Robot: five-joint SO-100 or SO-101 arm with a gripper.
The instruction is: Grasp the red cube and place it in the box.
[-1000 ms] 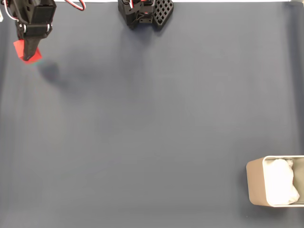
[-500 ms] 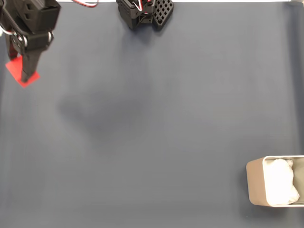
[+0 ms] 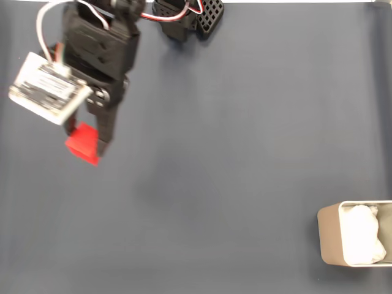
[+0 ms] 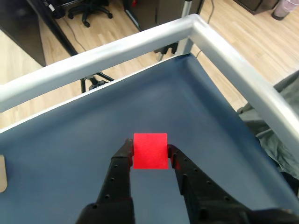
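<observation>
The red cube [image 3: 81, 143] hangs in the air over the left part of the dark blue table, pinched between the black fingers of my gripper [image 3: 92, 147]. The wrist view has the red cube [image 4: 150, 150] squarely between the two fingertips of my gripper [image 4: 150, 154], well above the cloth. The box [image 3: 355, 241], beige with white wrinkly lining, stands at the lower right edge of the fixed view, far from the cube. A sliver of the box [image 4: 2, 173] shows at the left edge of the wrist view.
The arm's black base [image 3: 187, 15] stands at the top middle of the table. A white camera module [image 3: 46, 89] rides on the arm. In the wrist view a silver rail [image 4: 224, 51] frames the table's corner, with wooden floor beyond.
The arm has lifted and swung from the top left corner toward the middle, carrying the red cube down and right in the fixed view. The box has stayed put.
</observation>
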